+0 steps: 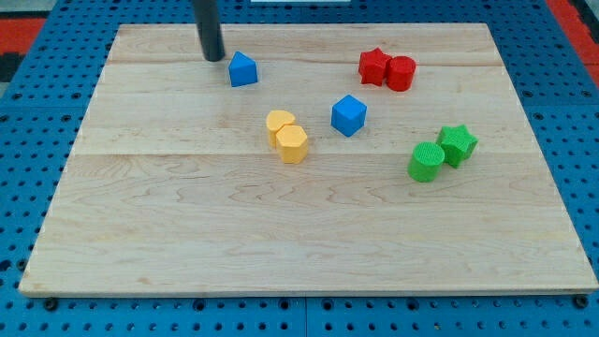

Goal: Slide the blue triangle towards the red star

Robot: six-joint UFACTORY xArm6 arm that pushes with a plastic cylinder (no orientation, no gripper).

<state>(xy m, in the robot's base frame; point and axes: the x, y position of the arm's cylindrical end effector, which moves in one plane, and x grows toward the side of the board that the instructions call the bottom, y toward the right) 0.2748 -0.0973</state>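
The blue triangle [243,69] lies near the view's top, left of centre, on the wooden board [187,234]. The red star [374,66] lies to its right near the view's top, touching a red cylinder [401,73] on its right side. My tip [213,58] stands just left of the blue triangle, a small gap apart from it. The rod rises from there out of the view's top.
A blue cube [348,115] lies between the triangle and the star, lower down. Two yellow blocks [286,137] touch each other near the centre. A green cylinder [427,161] and a green star [458,143] sit at the view's right.
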